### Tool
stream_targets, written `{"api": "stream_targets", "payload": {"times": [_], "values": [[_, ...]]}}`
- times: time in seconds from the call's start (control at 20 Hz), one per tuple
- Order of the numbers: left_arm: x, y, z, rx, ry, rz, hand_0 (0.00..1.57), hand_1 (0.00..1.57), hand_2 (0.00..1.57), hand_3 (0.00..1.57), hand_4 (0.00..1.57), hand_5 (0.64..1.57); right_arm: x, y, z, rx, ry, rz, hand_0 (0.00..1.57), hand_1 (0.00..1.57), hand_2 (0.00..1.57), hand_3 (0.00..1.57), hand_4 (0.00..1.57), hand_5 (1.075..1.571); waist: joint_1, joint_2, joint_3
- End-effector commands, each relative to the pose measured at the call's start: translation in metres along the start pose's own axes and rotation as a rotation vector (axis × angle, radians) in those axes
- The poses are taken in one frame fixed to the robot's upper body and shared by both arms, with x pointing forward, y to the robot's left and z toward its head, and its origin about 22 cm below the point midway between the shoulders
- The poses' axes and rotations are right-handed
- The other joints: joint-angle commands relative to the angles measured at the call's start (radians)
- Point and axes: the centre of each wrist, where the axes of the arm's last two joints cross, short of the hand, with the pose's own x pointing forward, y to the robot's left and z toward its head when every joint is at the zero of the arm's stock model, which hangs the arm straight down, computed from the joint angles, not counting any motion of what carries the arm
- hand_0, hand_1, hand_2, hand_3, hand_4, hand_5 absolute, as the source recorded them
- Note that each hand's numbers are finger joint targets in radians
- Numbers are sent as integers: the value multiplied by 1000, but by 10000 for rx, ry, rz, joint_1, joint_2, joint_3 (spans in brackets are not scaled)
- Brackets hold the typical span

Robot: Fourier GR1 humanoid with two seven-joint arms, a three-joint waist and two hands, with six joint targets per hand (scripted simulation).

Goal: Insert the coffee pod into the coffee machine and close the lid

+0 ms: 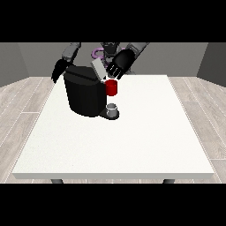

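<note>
- Coffee machine [84,95]: black, standing at about 11 o'clock on the white counter [132,141]. Its grey lid [98,68] is tilted up, not yet shut.
- Red thing at the machine [111,87]: sits at the front, under the lid.
- Grey thing [113,109]: on the machine's base; cannot tell it for the pod.
- Hand at the view's right [120,64]: fingers relaxed and spread, just above the red thing, grasping nothing.
- Hand at the view's left [58,70]: behind the machine; fingers cannot be told.
- Judgement: step of seating the red thing in hand; next move calls for reaching down to it.
</note>
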Motion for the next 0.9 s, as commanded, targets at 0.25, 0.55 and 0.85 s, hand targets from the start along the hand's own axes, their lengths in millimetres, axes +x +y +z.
{"api": "stream_targets", "payload": {"times": [0.25,0.55,0.85], "values": [[3,16,0,33,-90,-133,1260,1260,1292,1229,433,1571,9,-10,-10,-107,-103,152,0,0,0,0,0,1571,-11,515,0],[23,-18,-14,-516,-539,-115,1187,1187,1230,1196,441,1571,-14,-7,-5,-620,436,105,0,0,0,0,153,1571,489,165,2],[4,23,0,116,-95,-27,1167,1167,1238,1188,412,1571,5,1,-6,-214,-132,186,0,0,0,0,169,1571,-64,465,-2]]}}
